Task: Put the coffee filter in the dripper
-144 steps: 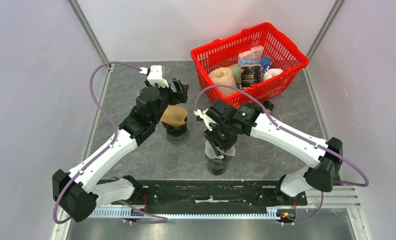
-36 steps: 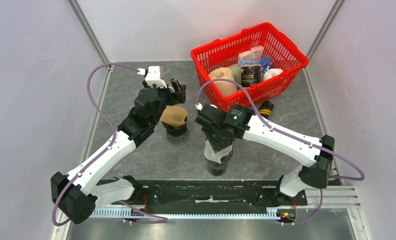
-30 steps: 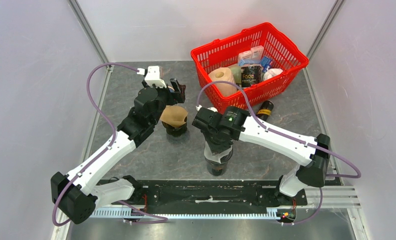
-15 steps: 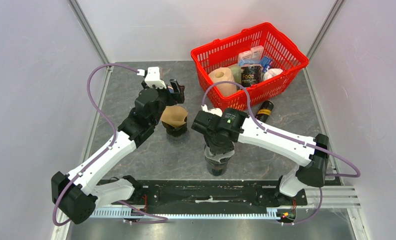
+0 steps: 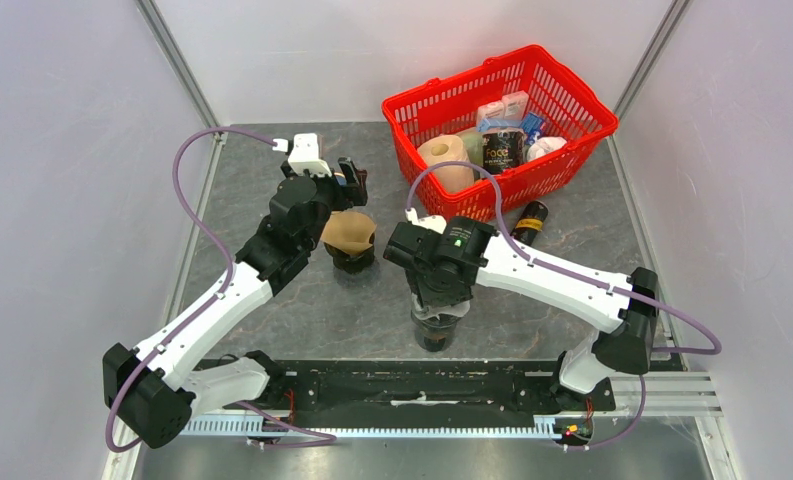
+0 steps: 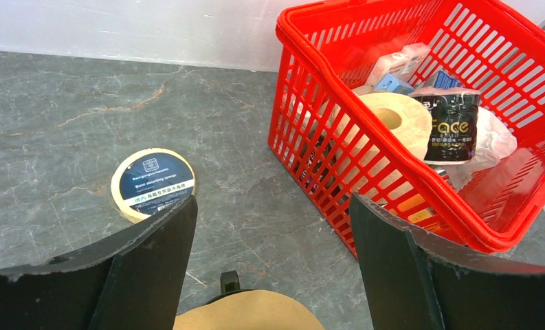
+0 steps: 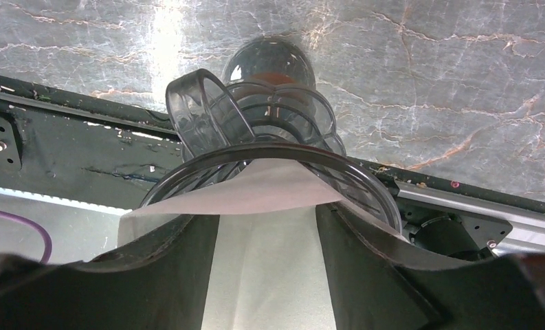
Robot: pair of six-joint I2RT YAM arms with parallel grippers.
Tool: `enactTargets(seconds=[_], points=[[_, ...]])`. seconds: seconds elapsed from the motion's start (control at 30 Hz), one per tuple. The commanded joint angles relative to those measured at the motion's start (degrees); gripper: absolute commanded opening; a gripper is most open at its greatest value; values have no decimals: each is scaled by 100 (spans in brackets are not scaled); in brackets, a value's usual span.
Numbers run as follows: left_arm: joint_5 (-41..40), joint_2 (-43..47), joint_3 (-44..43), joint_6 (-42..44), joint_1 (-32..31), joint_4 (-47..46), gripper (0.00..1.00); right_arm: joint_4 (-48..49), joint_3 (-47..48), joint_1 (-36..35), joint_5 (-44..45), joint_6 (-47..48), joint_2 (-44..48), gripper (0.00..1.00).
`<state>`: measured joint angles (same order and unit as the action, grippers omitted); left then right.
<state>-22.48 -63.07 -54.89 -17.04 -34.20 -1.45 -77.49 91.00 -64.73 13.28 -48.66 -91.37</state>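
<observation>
A white paper coffee filter [image 7: 269,240] lies in the clear plastic dripper [image 7: 365,189], one edge folded over the rim. The dripper stands on a glass vessel [image 5: 434,330] near the table's front edge. My right gripper [image 5: 436,300] is low over this dripper, its fingers [image 7: 187,268] spread apart with the filter paper showing between them. A brown filter [image 5: 349,230] sits in a black dripper [image 5: 353,260] to the left. My left gripper [image 5: 350,175] is open and empty just beyond it; the brown filter's edge [image 6: 249,317] shows between its fingers.
A red basket [image 5: 562,85] with a paper roll, a black packet and other packets stands at the back right. A dark bottle [image 5: 529,217] lies in front of it. A round sponge [image 6: 152,182] lies flat beyond the left gripper. The black rail [image 5: 392,385] runs along the near edge.
My right gripper has opened wider over the clear dripper, and the white filter that showed below it is now down in the dripper. The left gripper has barely moved.
</observation>
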Motion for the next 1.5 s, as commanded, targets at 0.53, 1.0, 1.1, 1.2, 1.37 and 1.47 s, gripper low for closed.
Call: enactTargets(seconds=[0.53, 1.0, 1.1, 1.2, 1.37, 1.47], points=[[-239, 199, 108, 166, 25, -285, 88, -3, -142, -32, 280, -144, 98, 66], [-213, 201, 110, 157, 26, -294, 88, 5, -1, -31, 434, -64, 143, 50], [-206, 195, 110, 159, 27, -303, 88, -9, 61, -31, 436, -46, 175, 50], [-200, 196, 106, 157, 26, -303, 88, -3, 100, -31, 411, -3, 233, 50], [-195, 193, 107, 157, 21, -303, 88, 10, 128, -30, 508, 81, 411, 50], [-180, 202, 103, 148, 27, -303, 88, 71, 145, -31, 459, 151, 476, 48]])
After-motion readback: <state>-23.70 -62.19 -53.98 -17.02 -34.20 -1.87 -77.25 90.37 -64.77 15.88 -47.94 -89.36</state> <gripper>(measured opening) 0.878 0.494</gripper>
